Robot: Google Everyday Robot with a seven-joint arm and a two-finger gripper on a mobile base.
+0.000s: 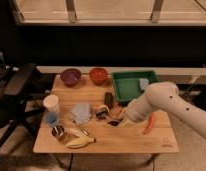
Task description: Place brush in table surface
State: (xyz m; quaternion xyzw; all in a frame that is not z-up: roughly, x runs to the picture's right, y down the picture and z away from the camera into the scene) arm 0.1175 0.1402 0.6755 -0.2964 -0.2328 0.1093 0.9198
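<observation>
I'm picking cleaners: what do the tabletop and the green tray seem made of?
The table surface looks like light tan wood, matte, judging by its warm even tone; laminate is possible. The green tray looks like moulded plastic: uniform colour, raised rim. The gripper is well up over the table's middle, in front of the tray's left end.

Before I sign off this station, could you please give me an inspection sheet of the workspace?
Surface: table surface, light wood, most items on its left half.
Job's things: brush, dark, held up off the table at the end of the white arm.
Clutter: purple bowl, red bowl, green tray holding a sponge, dark block, white cup, blue cup, cloth, banana, orange item.
Grippers: gripper, mid-table, holding the brush.
Cables: nothing seen.
Surroundings: chair at left.
</observation>
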